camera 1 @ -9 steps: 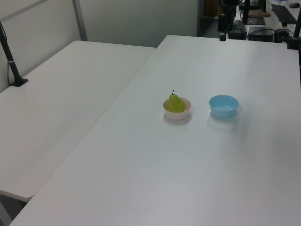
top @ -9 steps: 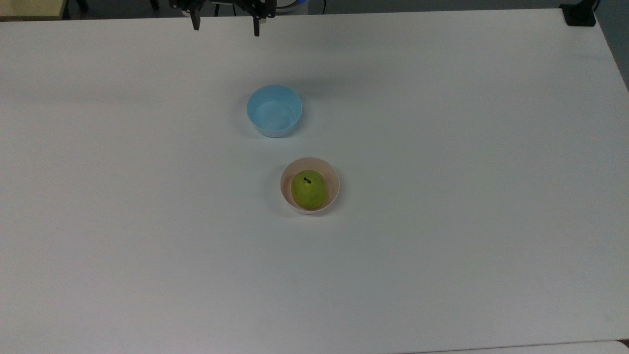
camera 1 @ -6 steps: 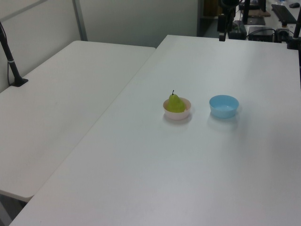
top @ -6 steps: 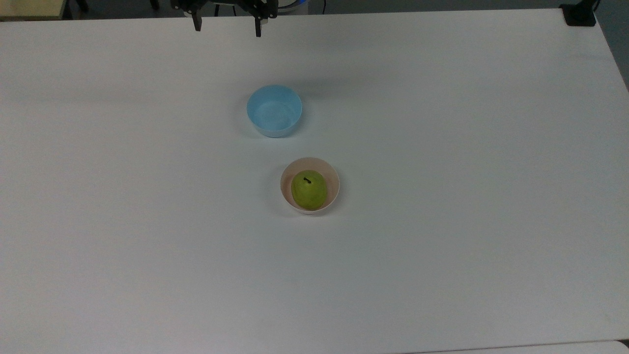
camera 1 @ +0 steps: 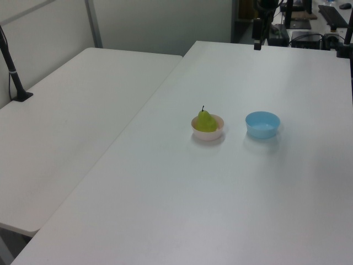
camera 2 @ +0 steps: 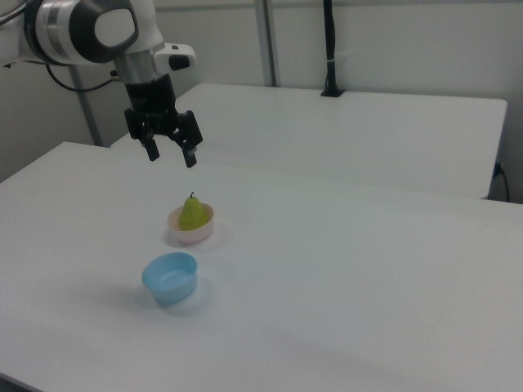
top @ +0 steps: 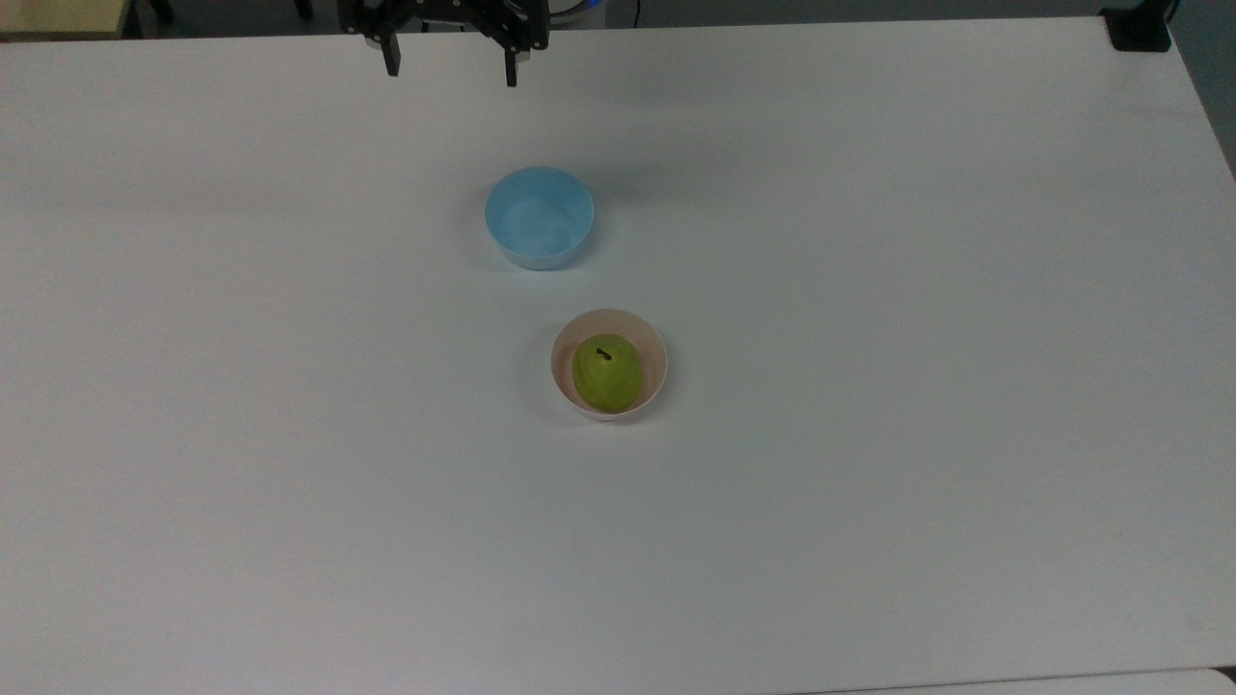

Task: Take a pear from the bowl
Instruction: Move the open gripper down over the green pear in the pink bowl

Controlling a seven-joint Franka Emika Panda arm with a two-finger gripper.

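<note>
Hanging above the far edge of the white table [top: 869, 290], the robot's black hand [top: 450, 66] had its two fingers spread wide with nothing between them. In the right view the hand [camera 2: 172, 155] pointed downward, high over the table and clear of everything on it, carried by a pale arm [camera 2: 90, 31] that reached in from the right view's left.

The pear [top: 606, 374], yellow-green with a short dark stem, sat upright in the pink bowl [top: 659, 355] near the middle of the table. In the left view the pear [camera 1: 206, 121] rose above the rim of the bowl [camera 1: 208, 134], stem up. The right view showed the same pear [camera 2: 193, 214] resting in the bowl [camera 2: 189, 234], with the hand well above it and a little toward the right view's left.

A light blue bowl [top: 539, 216] stood on its own between the pink bowl and the hand in the top view, apart from both. In the left view the blue bowl [camera 1: 262, 124] lay just to the right of the pink one, the two not touching. A second white table [camera 1: 66, 132] stood alongside at the left view's left.
</note>
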